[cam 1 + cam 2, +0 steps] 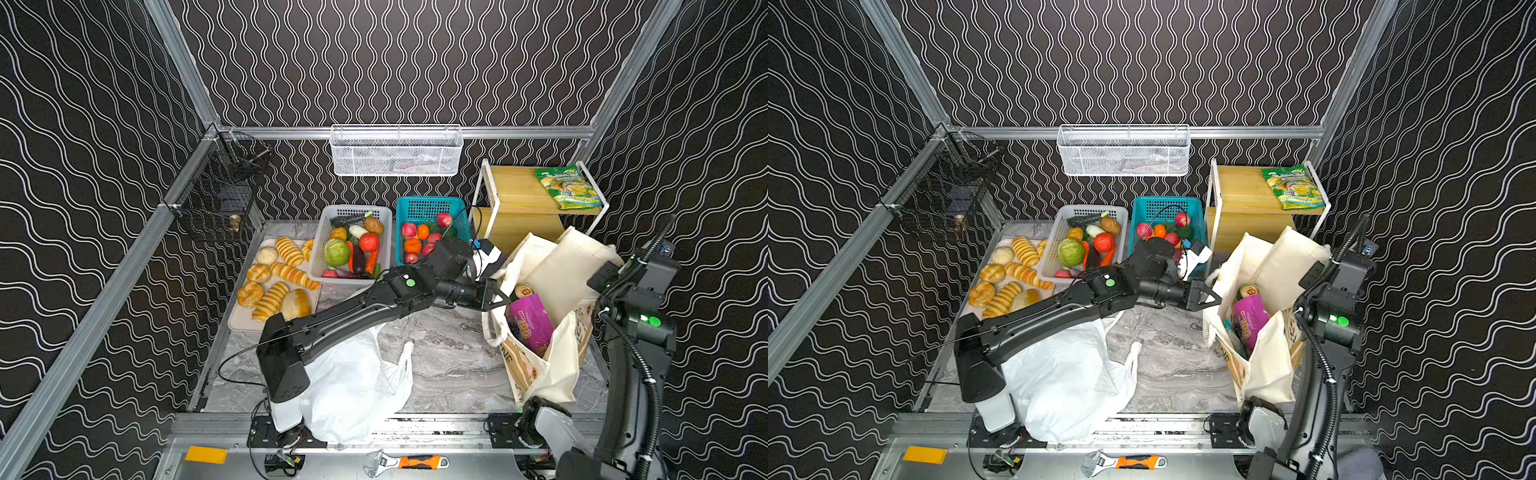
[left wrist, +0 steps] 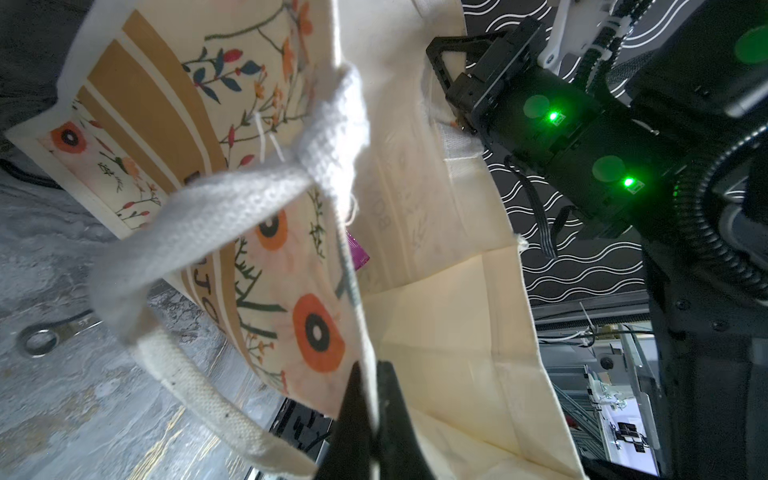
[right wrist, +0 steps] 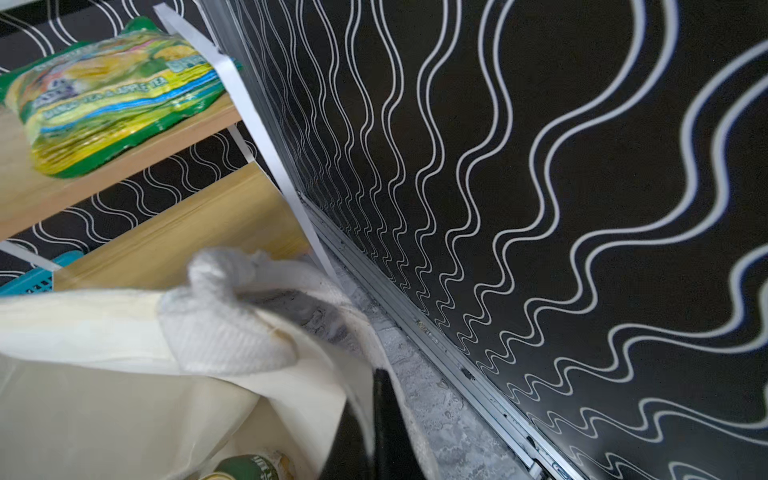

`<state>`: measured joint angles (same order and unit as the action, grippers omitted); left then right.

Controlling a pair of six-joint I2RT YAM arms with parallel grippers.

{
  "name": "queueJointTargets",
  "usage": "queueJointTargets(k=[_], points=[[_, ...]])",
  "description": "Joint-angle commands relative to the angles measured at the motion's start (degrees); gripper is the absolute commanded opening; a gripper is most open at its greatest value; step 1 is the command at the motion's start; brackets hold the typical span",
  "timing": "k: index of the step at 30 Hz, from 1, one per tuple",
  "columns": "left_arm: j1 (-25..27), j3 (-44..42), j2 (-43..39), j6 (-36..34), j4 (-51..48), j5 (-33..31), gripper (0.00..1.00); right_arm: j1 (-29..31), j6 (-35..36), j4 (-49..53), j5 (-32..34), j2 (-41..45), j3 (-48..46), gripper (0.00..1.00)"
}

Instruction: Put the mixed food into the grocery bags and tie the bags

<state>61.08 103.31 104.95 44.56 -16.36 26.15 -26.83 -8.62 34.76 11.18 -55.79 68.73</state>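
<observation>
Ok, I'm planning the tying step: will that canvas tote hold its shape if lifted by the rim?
Probably floppy: the canvas tote folds and sags where the left gripper pinches its rim. Likely bottom-heavy, since a can and purple packet sit inside.

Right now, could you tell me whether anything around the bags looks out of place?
Yes: a small metal spanner lies on the marble table beside the canvas tote, not a grocery item. An orange-handled adjustable wrench sits on the front frame. The white plastic bag slumps over the table's front edge.
</observation>
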Motion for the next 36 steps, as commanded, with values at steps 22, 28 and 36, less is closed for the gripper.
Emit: queueJointTargets(k=[22, 28, 36], points=[[4.57, 28.05, 24.9, 3.32, 6.74, 2.98, 0.0, -16.68, 2.19, -23.2, -15.41, -9.76, -2.35, 0.0], [4.58, 30.82, 28.0, 5.04, 8.25, 2.75, 0.0, -16.76, 3.92, -22.63, -14.46, -11.79, -0.53, 0.0], [4.49, 31.83, 29.47, 3.73, 7.56, 0.97, 0.0, -16.79, 3.63, -22.97, -13.38, -11.22, -2.96, 0.12]])
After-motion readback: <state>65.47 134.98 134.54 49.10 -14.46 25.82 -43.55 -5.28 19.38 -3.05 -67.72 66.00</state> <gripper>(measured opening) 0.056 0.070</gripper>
